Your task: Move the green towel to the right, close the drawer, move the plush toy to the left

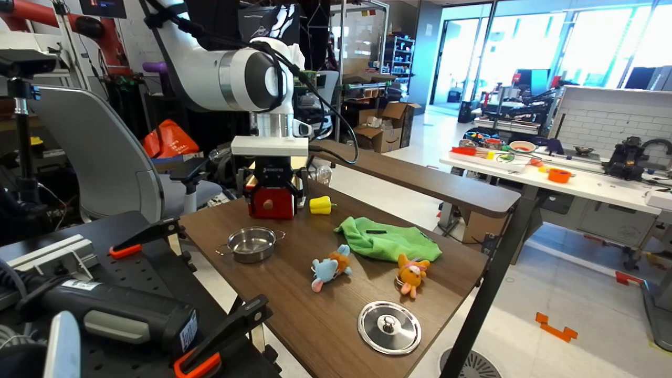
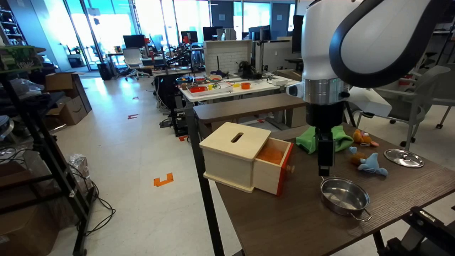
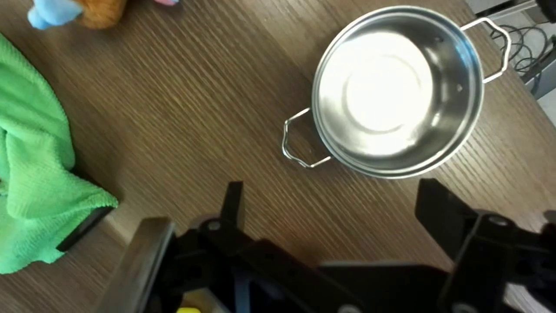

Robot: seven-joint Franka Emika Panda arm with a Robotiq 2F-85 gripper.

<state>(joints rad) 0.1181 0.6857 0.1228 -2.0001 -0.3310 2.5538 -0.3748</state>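
1. Green towel (image 1: 388, 247): crumpled on the table (image 1: 315, 320), right of centre in an exterior view; also at the left edge of the wrist view.
2. Drawer (image 2: 268, 177): partly pulled out of its wooden box (image 2: 227, 165), lower middle of an exterior view; the red front, with a round knob, faces right.
3. Blue-and-brown plush toy (image 1: 327, 269): below the centre of an exterior view. Orange plush toy (image 1: 411, 275): to its right; both lie near the green towel.
4. Gripper (image 3: 333, 202): jaws wide apart, pointing down above the table, at the bottom of the wrist view.
5. Steel pot (image 3: 393, 91): upper right of the wrist view. Lid (image 1: 389, 336): lying flat, bottom of an exterior view, right of centre.
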